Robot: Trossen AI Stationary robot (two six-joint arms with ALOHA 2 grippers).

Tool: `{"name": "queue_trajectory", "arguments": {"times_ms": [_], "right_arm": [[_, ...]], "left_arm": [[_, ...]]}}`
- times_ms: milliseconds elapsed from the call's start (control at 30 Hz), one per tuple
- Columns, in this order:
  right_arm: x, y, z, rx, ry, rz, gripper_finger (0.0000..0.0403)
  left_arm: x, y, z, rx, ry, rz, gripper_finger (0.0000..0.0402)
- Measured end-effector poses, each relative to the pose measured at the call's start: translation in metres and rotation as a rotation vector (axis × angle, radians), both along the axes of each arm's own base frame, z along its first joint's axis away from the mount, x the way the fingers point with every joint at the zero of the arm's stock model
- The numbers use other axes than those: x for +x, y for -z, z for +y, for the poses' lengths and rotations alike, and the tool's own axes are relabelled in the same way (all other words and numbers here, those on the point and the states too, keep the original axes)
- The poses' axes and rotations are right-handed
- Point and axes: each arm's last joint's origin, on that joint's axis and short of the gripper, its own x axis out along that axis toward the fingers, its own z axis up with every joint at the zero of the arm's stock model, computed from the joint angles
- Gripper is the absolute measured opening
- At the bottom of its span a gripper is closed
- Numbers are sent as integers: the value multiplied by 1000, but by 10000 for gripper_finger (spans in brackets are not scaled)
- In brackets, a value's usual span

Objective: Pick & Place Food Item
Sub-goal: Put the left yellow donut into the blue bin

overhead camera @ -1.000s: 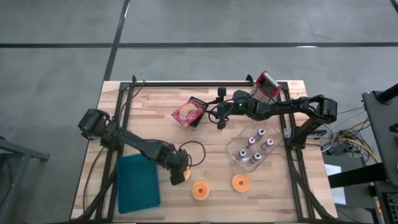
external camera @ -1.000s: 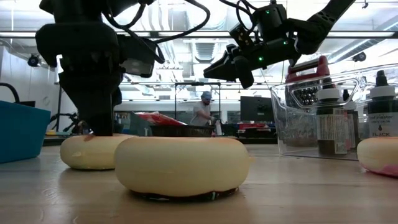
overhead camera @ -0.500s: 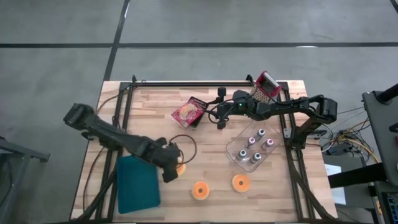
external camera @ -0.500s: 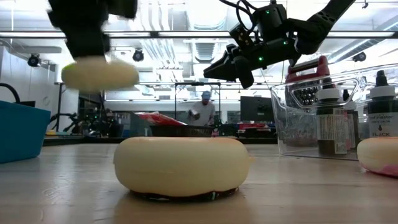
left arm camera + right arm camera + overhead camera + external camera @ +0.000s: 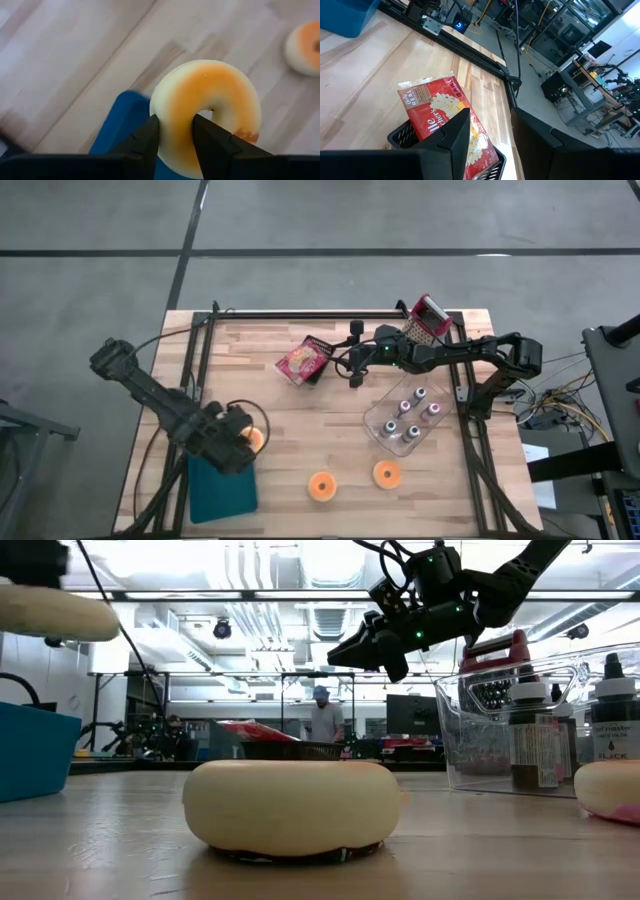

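Robotics lab: ceiling ducts [image 5: 330, 615], workstations [image 5: 580, 85].

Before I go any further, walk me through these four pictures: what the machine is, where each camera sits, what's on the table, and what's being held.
This is a two-armed robot at a wooden table. One camera looks straight down, one sits level with the tabletop, and one rides on each wrist.

From above, the left gripper is shut on a donut, lifted beside a blue bin. Two more donuts lie on the table, next to a clear box of small bottles.

The right gripper hangs in the air, holding nothing, near a red snack bag lying in a black basket. A red-handled grater sits at the far edge.
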Motion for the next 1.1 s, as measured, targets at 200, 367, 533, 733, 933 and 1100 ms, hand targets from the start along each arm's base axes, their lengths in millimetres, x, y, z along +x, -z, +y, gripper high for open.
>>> {"name": "queue_trajectory", "arguments": {"times_ms": [200, 367, 533, 733, 933, 1100], "right_arm": [[0, 0, 0, -2, -1, 1, 139], [0, 0, 0, -2, 0, 0, 139], [0, 0, 0, -2, 0, 1, 139], [0, 0, 0, -1, 0, 1, 139], [0, 0, 0, 0, 0, 0, 139], [0, 0, 0, 0, 0, 1, 139]], "left_arm": [[-19, 4, -7, 51, -77, 34, 117], [-30, 17, -13, 68, -83, 49, 116], [-40, 32, -17, 65, -116, 43, 115], [-44, 58, -23, 3, -104, 34, 115], [-48, 77, -21, -49, -149, 72, 115], [-49, 80, -20, -54, -155, 82, 115]]}}
